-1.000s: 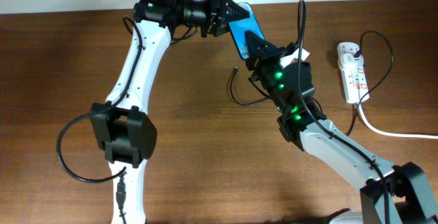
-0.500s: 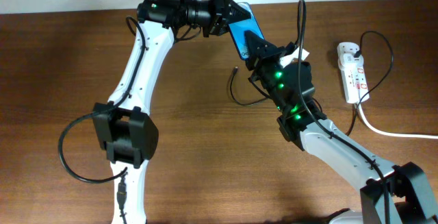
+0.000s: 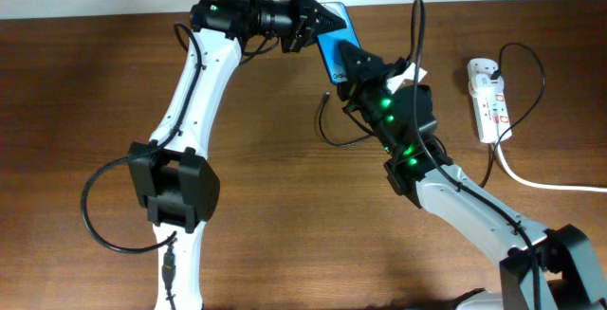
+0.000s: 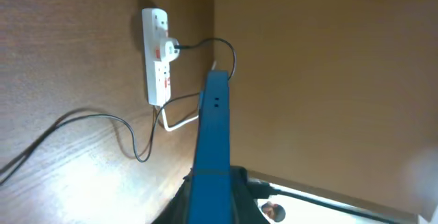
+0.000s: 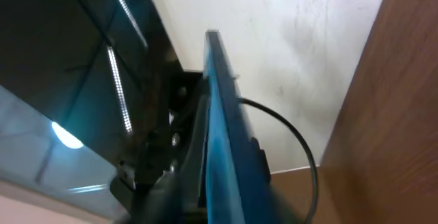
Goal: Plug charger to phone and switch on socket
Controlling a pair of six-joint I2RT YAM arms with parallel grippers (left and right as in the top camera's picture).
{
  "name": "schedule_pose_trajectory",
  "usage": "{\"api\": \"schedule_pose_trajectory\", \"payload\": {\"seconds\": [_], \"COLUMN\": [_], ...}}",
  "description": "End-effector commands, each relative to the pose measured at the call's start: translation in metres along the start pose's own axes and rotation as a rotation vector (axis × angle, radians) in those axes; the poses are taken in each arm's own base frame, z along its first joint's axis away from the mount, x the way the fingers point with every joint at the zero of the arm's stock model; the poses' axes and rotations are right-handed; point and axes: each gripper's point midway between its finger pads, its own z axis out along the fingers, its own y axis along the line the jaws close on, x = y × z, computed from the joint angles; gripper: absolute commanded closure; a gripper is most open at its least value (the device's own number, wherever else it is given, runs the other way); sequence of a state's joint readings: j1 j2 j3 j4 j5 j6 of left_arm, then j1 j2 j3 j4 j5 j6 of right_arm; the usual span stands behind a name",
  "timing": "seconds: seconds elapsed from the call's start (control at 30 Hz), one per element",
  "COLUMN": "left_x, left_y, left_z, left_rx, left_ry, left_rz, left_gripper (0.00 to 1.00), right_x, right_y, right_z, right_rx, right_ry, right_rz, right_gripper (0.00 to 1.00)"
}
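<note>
Only a slight re-tilt of the phone [image 3: 338,37] since a second ago, clamped edge-on in left pincer [image 3: 310,21] as right pincer [image 3: 353,63] lets go, up off the surface [image 3: 275,215]. Leaving the charger [image 3: 325,96] tip loose below, unplugged, well apart from the socket [image 3: 488,97], so plugging in not yet begun.
</note>
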State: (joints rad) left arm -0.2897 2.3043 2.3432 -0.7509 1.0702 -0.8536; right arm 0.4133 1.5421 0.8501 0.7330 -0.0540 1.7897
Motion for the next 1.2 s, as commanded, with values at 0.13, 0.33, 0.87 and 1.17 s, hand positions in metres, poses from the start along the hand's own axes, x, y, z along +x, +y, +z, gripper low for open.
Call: {"api": "schedule_pose_trajectory", "payload": {"seconds": [0.13,0.33,0.87,1.17], "left_x": [-0.002,-0.015,0.002,0.005], "left_y": [-0.010,0.024,0.091,0.077], "left_z": [-0.006,-0.049,-0.141,-0.139], "left_rx": [0.010,-0.051,-0.176,-0.091], "left_ry": [-0.017,-0.047,-0.031,-0.018], "left_rz": [0.102,0.175,0.111,0.112], "left_gripper": [1.00,1.00,1.00,1.00], "right_x": [0.013,-0.006,-0.006,-0.036], "right_y": [-0.003,-0.043,-0.125,-0.023], "right_z": [0.003,-0.003,-0.070,-0.046], "right_rx": [0.036,0.205,0.475,0.682], "right_ry": [0.049,0.026,0.645,0.458], "right_rz": [-0.029,-0.294,-0.820,-1.003], "right_gripper": [0.20,0.02,0.15,0.51]}}
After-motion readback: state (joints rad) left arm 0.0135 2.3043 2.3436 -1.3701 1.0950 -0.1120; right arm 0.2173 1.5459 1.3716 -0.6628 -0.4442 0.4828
